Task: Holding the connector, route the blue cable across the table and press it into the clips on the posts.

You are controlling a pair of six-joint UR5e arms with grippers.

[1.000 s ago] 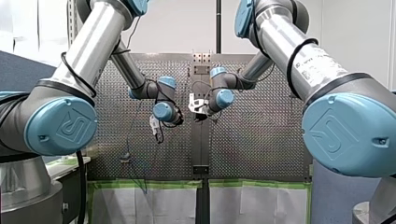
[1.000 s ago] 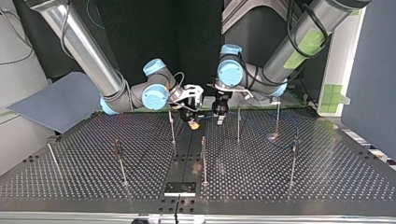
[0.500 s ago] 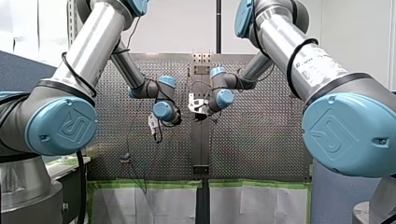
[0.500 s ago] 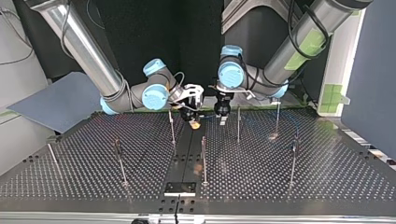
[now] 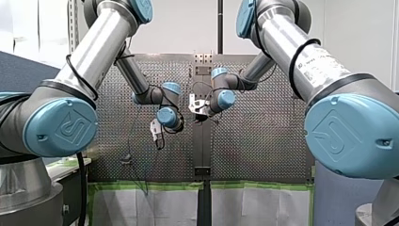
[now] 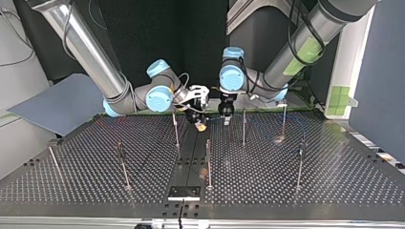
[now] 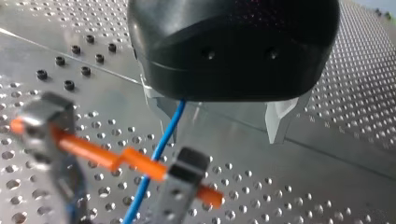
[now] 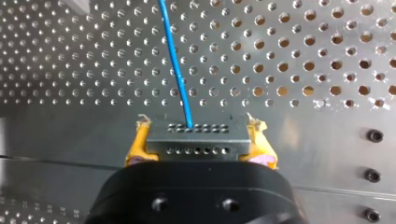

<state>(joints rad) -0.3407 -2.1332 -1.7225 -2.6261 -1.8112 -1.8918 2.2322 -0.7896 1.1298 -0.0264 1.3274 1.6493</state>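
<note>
Over the middle strip of the table [image 6: 286, 191], toward the edge my arms enter by, my right gripper [image 6: 198, 122] clamps the connector [image 8: 196, 142] between yellow pads, anchoring that end. My left gripper [image 7: 219, 133] stands wide just beside it. The blue cable [image 8: 177, 74] runs loose between its fingers, I judge so it can slide and be guided.

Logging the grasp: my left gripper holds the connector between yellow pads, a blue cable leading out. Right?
No: my right gripper holds the connector, as the right wrist view shows. The yellow pads and the blue cable leading out are correct.
</note>
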